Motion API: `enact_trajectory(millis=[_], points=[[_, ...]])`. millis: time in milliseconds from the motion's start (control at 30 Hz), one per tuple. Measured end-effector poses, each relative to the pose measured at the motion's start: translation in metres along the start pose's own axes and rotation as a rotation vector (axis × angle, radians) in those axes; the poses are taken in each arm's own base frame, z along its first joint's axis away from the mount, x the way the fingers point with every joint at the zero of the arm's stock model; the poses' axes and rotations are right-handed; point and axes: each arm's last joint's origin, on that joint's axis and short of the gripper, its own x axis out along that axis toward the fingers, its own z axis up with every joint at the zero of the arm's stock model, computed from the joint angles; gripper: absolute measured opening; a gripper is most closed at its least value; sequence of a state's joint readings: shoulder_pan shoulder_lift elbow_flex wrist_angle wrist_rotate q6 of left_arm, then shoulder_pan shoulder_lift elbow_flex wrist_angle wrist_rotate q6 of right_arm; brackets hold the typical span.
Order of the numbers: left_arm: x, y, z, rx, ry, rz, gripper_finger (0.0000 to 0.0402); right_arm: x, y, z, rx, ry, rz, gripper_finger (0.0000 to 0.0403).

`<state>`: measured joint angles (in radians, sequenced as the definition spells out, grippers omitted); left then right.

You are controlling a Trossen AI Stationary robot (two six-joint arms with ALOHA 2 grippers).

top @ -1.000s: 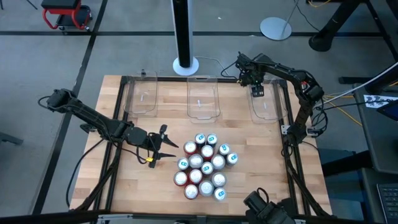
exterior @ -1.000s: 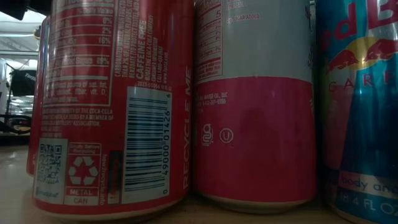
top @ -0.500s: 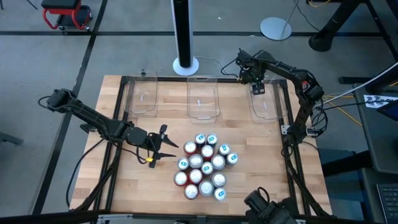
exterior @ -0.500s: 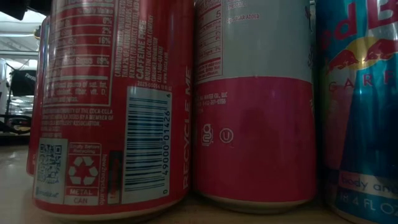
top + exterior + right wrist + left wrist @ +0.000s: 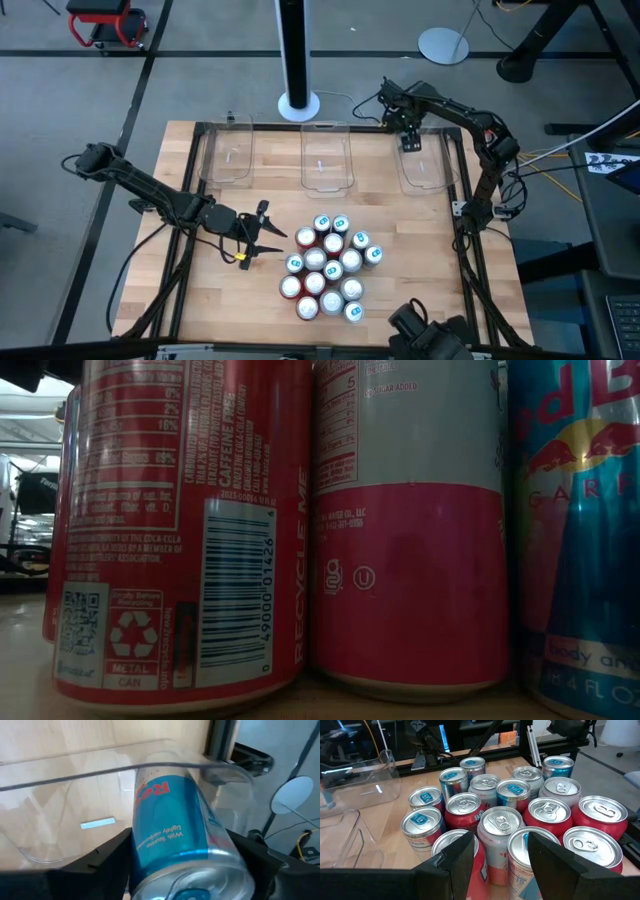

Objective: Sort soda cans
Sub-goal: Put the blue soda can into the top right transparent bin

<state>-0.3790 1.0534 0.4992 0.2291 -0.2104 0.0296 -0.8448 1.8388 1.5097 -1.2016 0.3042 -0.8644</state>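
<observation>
**First can over the right bin, the rest not yet sorted**

The right end effector (image 5: 410, 140) hangs over the far end of the right bin (image 5: 425, 178), one of three clear bins in a row at the far side of the desk (image 5: 200, 300). In the right wrist view a teal can (image 5: 175, 840) lies on its side between the two fingers (image 5: 95, 860) of this end effector, with its silver top toward the camera, and the clear wall of the bin is just under and beyond it. The fingers stand on both sides of the can and seem to be clamped on it, but I cannot tell if the grip is firm or already loosening.

The left end effector (image 5: 262, 240) waits higher than the can tops, just beside the cluster of cans (image 5: 330, 268). Its fingers are apart with nothing between them, and the nearest cans stand directly in front of them in the left wrist view.

As a judgement, the task is only at its start. From above, the middle bin (image 5: 326, 160) and the left bin (image 5: 228, 152) look empty, and no can is seen resting in the right bin. About fourteen cans, red, teal and silver-and-red, stand upright and packed together near the middle of the desk. So this teal can appears to be the first one, and almost all of the sorting is left.
</observation>
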Motion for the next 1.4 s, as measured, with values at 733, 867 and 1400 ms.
enact_trajectory(millis=[733, 867, 1400], points=[[0.0, 0.0, 0.002, 0.019, -0.023, 0.001, 0.0175, -0.034, 0.0, -0.014, -0.05, -0.021, -0.015, 0.0328], [0.0, 0.0, 0.002, 0.019, -0.022, 0.001, 0.0175, -0.056, 0.004, -0.026, -0.034, -0.058, -0.056, 0.0328], [0.0, 0.0, 0.002, 0.028, -0.021, 0.001, 0.0175, -0.136, 0.087, -0.009, -0.331, -0.313, -0.198, 0.0328]])
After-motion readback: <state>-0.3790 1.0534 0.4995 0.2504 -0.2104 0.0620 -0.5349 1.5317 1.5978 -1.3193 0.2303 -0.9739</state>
